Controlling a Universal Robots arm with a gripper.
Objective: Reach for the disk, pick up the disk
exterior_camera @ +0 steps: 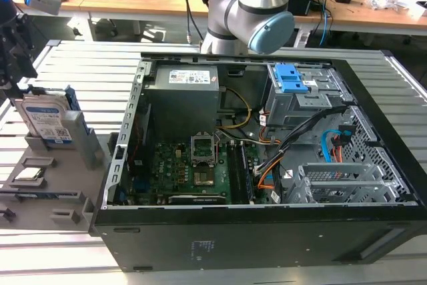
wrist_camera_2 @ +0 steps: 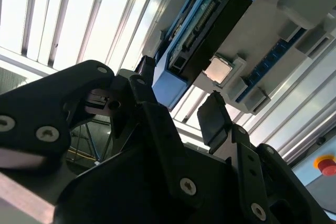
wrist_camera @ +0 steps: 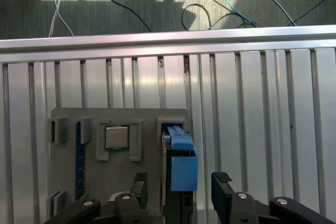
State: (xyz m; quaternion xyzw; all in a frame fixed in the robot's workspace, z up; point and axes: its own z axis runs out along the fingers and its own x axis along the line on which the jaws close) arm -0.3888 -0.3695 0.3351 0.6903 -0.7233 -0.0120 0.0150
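The disk [exterior_camera: 47,121] stands on edge in a grey holder [exterior_camera: 63,195] at the exterior view's left, its silver face and white-and-blue label showing, with a blue bracket around it. My gripper [exterior_camera: 19,75] hangs just above its top edge. In the first wrist view the disk [wrist_camera: 181,163] is seen edge-on, and the gripper [wrist_camera: 180,186] is open with one black finger on each side of it and a gap on both sides. The second wrist view has the disk [wrist_camera_2: 210,30] just beyond the open gripper [wrist_camera_2: 178,100].
A small square CPU chip [wrist_camera: 116,136] lies in the same holder beside the disk. An open black computer case [exterior_camera: 267,231] takes up the middle of the slatted aluminium table [exterior_camera: 80,65], with the arm's base [exterior_camera: 250,11] behind it. The table edge [wrist_camera: 168,39] is close to the holder.
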